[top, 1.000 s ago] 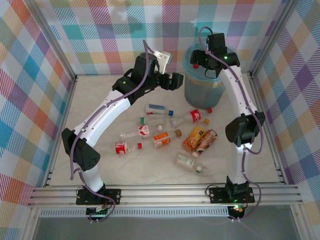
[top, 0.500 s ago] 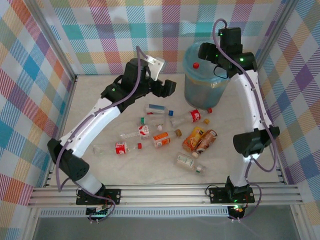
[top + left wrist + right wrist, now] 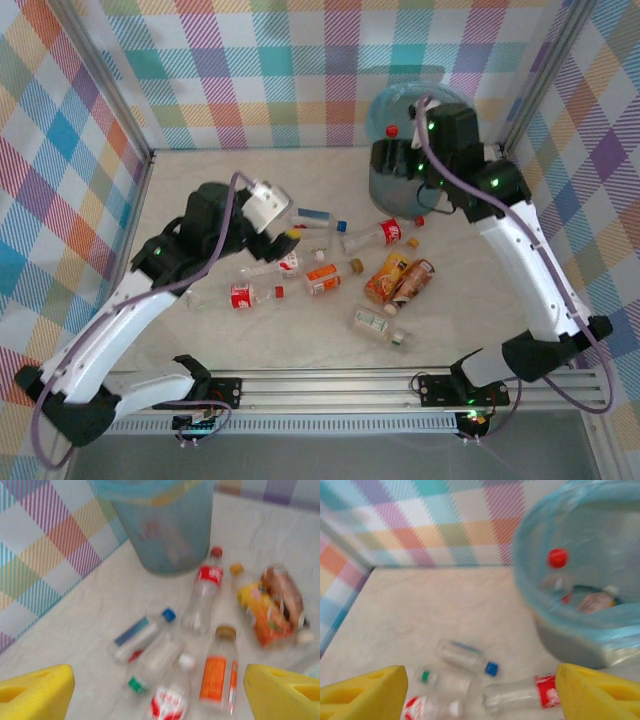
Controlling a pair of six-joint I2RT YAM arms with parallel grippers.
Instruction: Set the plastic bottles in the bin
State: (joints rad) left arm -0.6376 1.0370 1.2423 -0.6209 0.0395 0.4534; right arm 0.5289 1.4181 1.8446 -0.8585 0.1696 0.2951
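Left pincer (image 3: pixel 160 692) wide apart, empty; right pincer (image 3: pixel 481 685) same. Bin (image 3: pixel 395 100) partly hidden behind right arm (image 3: pixel 520 250).

Your left arm (image 3: pixel 120 330) and right arm (image 3: pixel 535 265) are built alike: glossy white curved shells between chunky black joint housings, with small green lights (image 3: pixel 163 251) glowing on the black parts. A purple cable (image 3: pixel 37 440) trails along each arm from the aluminium rail (image 3: pixel 330 385), where black base plates (image 3: pixel 195 392) are bolted down. The left gripper (image 3: pixel 159 680) and right gripper (image 3: pixel 481 680) carry bright yellow wedge-shaped fingers (image 3: pixel 35 690) with moulded hollows.
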